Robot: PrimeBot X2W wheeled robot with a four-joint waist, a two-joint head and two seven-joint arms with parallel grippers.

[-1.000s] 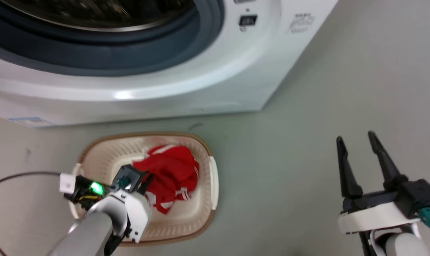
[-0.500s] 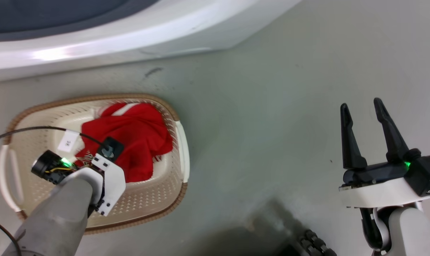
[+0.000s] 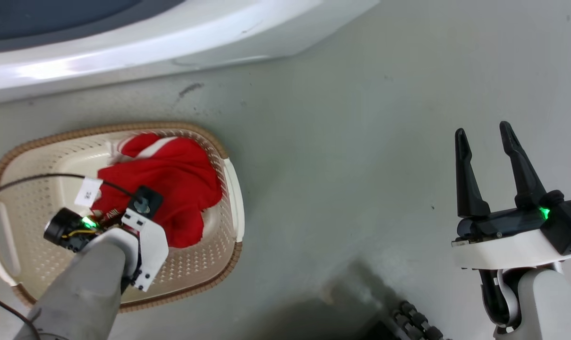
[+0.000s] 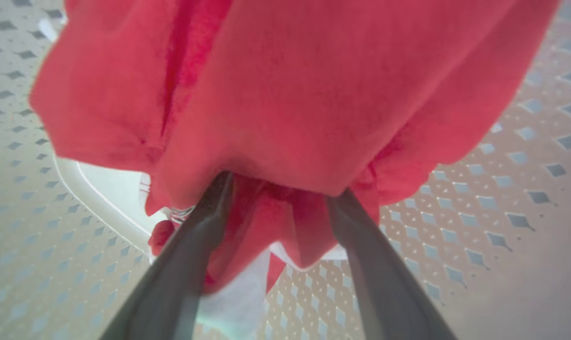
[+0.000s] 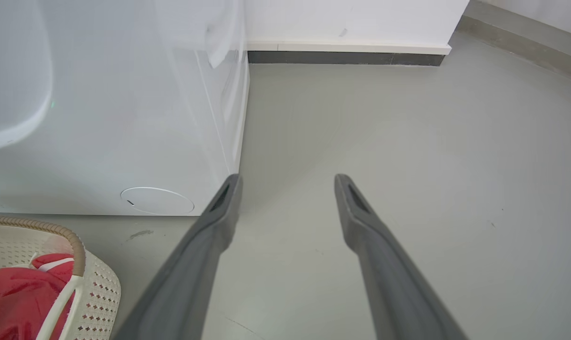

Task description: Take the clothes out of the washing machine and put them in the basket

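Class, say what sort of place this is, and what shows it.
Probably a laundry area: a white washing machine stands on a plain grey floor, beside a basket of red clothes.

The left gripper (image 4: 276, 191) has its fingertips buried under the clothes (image 4: 285, 85), whose folds just ahead of it are blurred. In the head view its fingers are hidden beneath its own wrist. Beside that wrist, the print on a white tag (image 3: 88, 191) is too small to read. Beyond it, the washing machine (image 3: 172, 33) runs off the top edge. Around it, the basket (image 3: 231, 189) meets the left edge.
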